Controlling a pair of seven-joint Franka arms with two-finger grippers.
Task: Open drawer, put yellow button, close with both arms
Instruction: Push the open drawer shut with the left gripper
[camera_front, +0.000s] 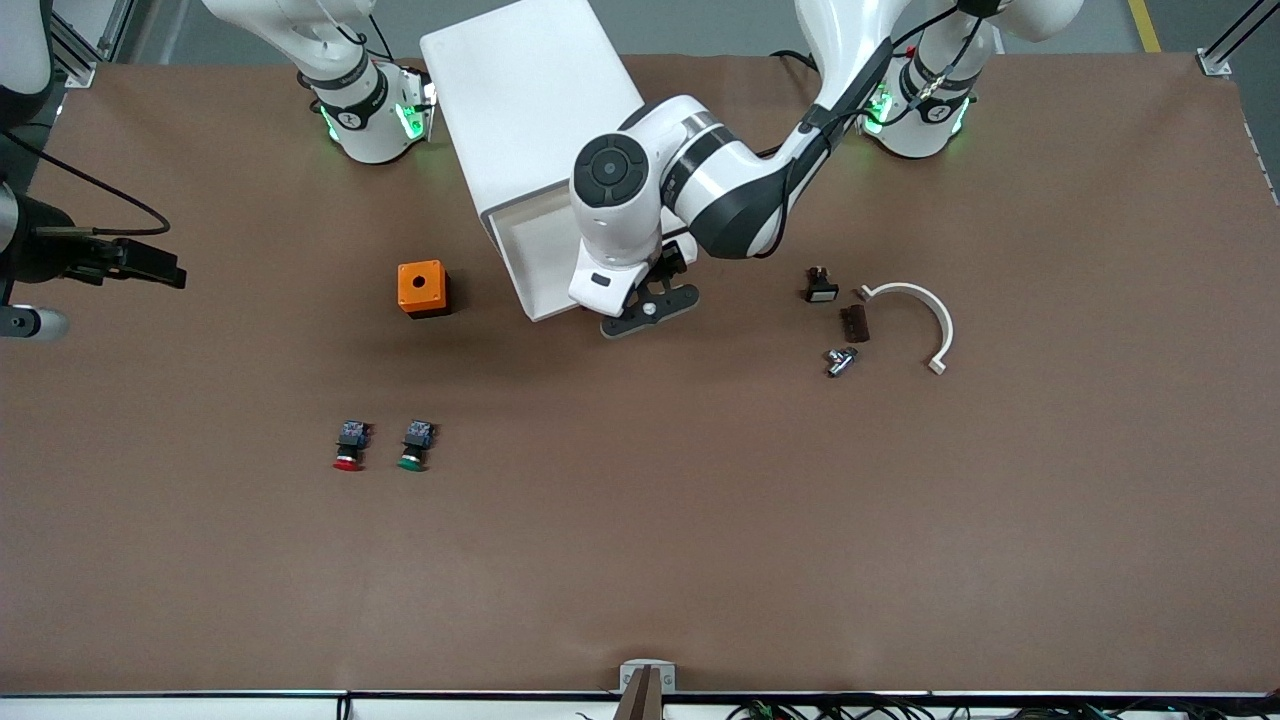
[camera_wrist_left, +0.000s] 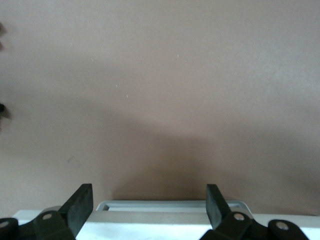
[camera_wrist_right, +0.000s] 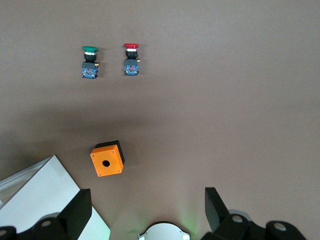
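The white cabinet (camera_front: 520, 100) stands between the two bases, and its top drawer (camera_front: 512, 262) is pulled out toward the front camera. The left arm reaches across to it. My left gripper (camera_front: 650, 308) (camera_wrist_left: 148, 189) hangs open at the drawer's front edge (camera_wrist_left: 172, 207), which runs across past both fingers. Nothing is held. My right gripper (camera_wrist_right: 146, 192) waits high over the table, away from its own base (camera_wrist_right: 162, 231), open and empty. The yellow button is out of view; the left arm hides part of the drawer's inside.
An orange box with a hole (camera_front: 422, 288) (camera_wrist_right: 106, 161) sits beside the drawer. The red-capped button (camera_front: 348, 447) and green-capped button (camera_front: 414, 446) lie nearer the front camera. Toward the left arm's end lie a curved white piece (camera_front: 915, 320) and small dark and metal parts (camera_front: 840, 360).
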